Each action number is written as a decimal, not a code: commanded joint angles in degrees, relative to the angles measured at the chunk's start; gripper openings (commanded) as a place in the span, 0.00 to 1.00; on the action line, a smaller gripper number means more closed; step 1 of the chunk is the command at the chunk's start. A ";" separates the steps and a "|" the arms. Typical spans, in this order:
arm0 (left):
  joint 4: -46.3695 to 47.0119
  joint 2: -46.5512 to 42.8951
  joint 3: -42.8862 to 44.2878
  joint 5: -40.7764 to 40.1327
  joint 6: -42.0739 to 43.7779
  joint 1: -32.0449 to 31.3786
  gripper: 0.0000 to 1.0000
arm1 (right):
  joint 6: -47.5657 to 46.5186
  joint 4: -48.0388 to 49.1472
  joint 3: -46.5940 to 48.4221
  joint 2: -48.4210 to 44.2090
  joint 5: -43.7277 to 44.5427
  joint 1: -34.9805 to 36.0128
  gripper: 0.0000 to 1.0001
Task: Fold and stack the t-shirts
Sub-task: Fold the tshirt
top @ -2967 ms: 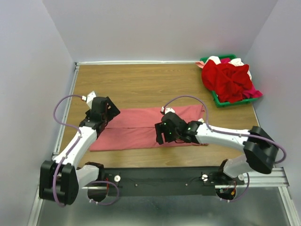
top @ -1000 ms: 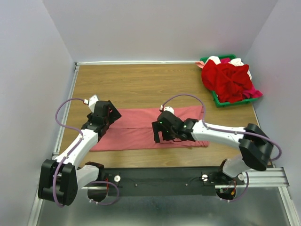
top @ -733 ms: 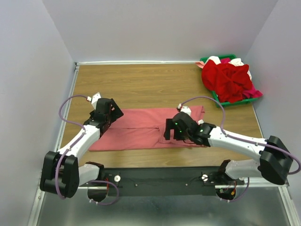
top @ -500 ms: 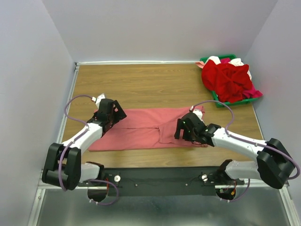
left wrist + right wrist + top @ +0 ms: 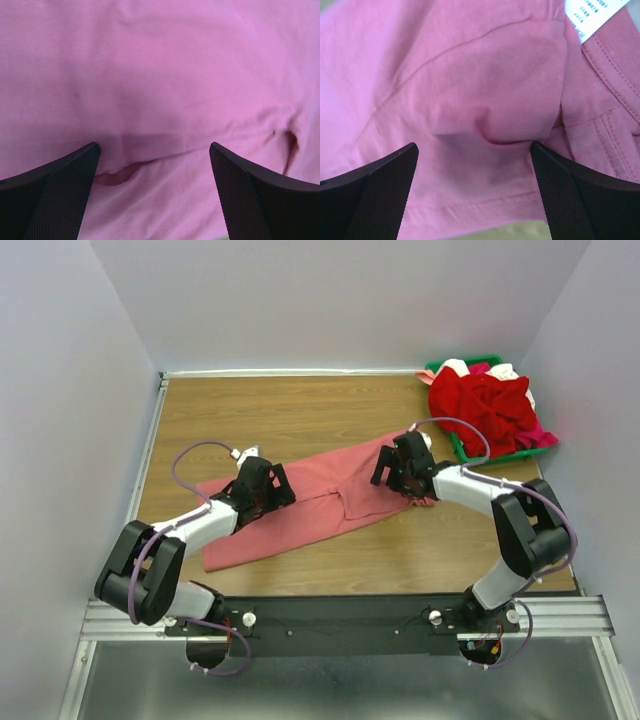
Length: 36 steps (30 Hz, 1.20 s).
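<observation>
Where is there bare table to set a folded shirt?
Far half of the table, between the back edge and the pink shirt, left of the tray. Also the near-right patch between shirt and front edge. Crowded: the middle diagonal under the shirt, and the far-right corner with the tray's red pile.

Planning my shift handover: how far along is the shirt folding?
Done: the salmon-pink t-shirt looks folded into a long strip on the table. In hand: the left end effector and right end effector, both open, sit low over its two ends. Left: crosswise folds, then the other t-shirts heaped in the green tray; no stack yet.
</observation>
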 commanded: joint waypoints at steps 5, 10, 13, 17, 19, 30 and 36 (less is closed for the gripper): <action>0.58 0.32 -3.12 0.09 -8.14 -13.53 0.98 | -6.70 1.02 14.07 20.65 -11.12 -6.10 1.00; 0.49 0.14 -4.62 0.44 -15.51 -24.62 0.98 | -9.95 -0.12 29.60 33.82 -17.88 -6.64 1.00; 0.49 1.54 -3.49 -0.08 -19.92 -32.27 0.98 | -10.13 -1.79 36.39 38.23 -22.62 -6.64 1.00; 0.22 8.29 4.22 -3.16 -21.77 -41.59 0.98 | -9.17 -4.68 48.24 46.39 -27.03 -6.55 1.00; -1.79 12.85 8.71 -3.77 -21.51 -44.06 0.98 | -8.82 -5.39 51.25 48.26 -29.32 -6.46 1.00; -15.07 11.31 17.70 -13.78 -23.09 -46.96 0.98 | -11.89 -12.60 60.40 46.35 -26.69 -6.46 1.00; -21.48 0.59 14.98 -18.80 -24.84 -47.05 0.98 | -17.51 -20.60 61.82 35.28 -20.46 -4.62 1.00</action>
